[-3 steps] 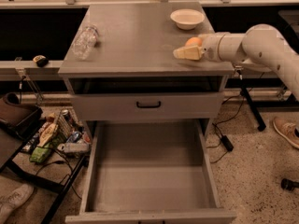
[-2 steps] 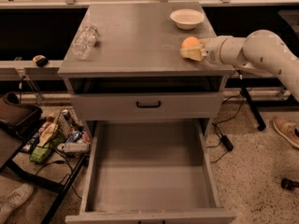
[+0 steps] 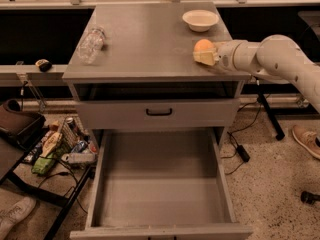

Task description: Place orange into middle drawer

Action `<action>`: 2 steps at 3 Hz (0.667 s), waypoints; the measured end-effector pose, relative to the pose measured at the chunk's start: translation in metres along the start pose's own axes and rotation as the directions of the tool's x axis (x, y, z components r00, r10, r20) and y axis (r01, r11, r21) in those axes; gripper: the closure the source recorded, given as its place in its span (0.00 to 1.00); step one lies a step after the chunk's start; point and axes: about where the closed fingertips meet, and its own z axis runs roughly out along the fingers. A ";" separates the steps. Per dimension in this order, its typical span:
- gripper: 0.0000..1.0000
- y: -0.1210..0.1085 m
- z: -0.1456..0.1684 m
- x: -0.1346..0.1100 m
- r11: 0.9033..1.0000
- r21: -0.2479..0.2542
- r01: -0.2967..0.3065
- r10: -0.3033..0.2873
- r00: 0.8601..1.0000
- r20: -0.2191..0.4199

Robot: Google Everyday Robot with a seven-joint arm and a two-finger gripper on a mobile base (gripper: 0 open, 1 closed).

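Note:
The orange (image 3: 202, 46) is at the right edge of the cabinet top (image 3: 150, 39), resting on its surface. My gripper (image 3: 205, 54) comes in from the right and is shut on the orange, with a pale yellow finger (image 3: 205, 59) under and in front of it. The middle drawer (image 3: 160, 184) is pulled far out below, and its grey floor is bare. It lies lower and to the left of the gripper.
A white bowl (image 3: 200, 19) stands behind the gripper on the cabinet top. A clear plastic bottle (image 3: 91, 45) lies at the top's left edge. A shut drawer front with a black handle (image 3: 159, 112) sits above the open drawer. Clutter (image 3: 60, 146) lies on the floor at the left.
The gripper has shifted slightly at the right edge of the cabinet top and turned, so the orange now shows above its finger. The drawer has not moved.

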 end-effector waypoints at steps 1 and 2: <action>1.00 0.002 0.001 -0.005 1.000 -0.007 0.018 -0.018 1.000 0.001; 1.00 0.016 -0.030 -0.029 0.990 -0.040 0.134 -0.135 0.991 -0.011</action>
